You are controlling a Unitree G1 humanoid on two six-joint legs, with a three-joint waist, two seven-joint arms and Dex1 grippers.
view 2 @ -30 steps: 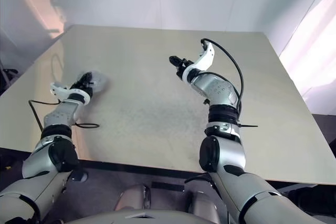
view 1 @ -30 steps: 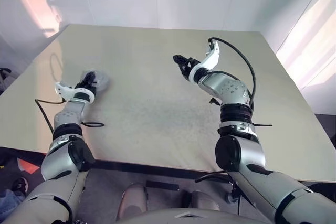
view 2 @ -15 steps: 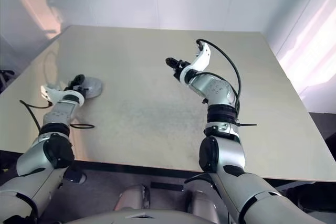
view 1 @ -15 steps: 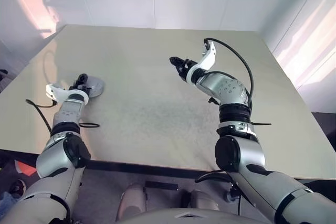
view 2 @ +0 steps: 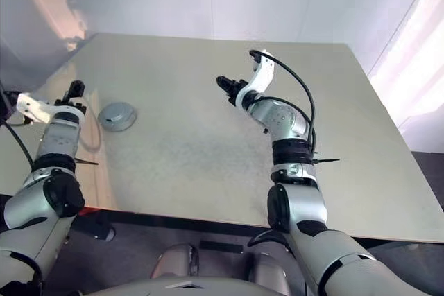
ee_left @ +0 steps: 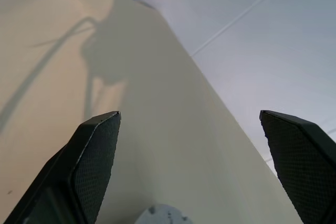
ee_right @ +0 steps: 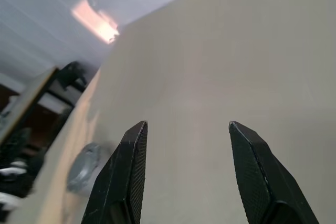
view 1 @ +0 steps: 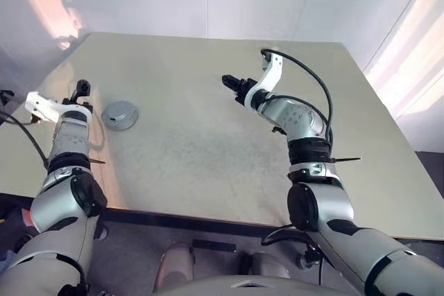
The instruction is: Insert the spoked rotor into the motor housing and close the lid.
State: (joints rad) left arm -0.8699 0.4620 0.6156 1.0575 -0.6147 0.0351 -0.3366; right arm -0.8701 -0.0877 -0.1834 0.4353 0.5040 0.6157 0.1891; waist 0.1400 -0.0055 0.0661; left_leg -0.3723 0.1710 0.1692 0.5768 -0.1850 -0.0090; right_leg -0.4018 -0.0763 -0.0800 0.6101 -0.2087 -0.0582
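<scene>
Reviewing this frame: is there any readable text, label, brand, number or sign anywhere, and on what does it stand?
None: no words, numbers, labels or signs can be read in any view.
The grey round assembly on the table shows a plain top, no marking legible.
The left gripper and right gripper show plain black fingers, no lettering.

Bright, window glare right, soft shadows

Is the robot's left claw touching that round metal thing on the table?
Apart. In the left eye view, the left gripper is raised, with bare table between it and the closed motor housing.
</scene>
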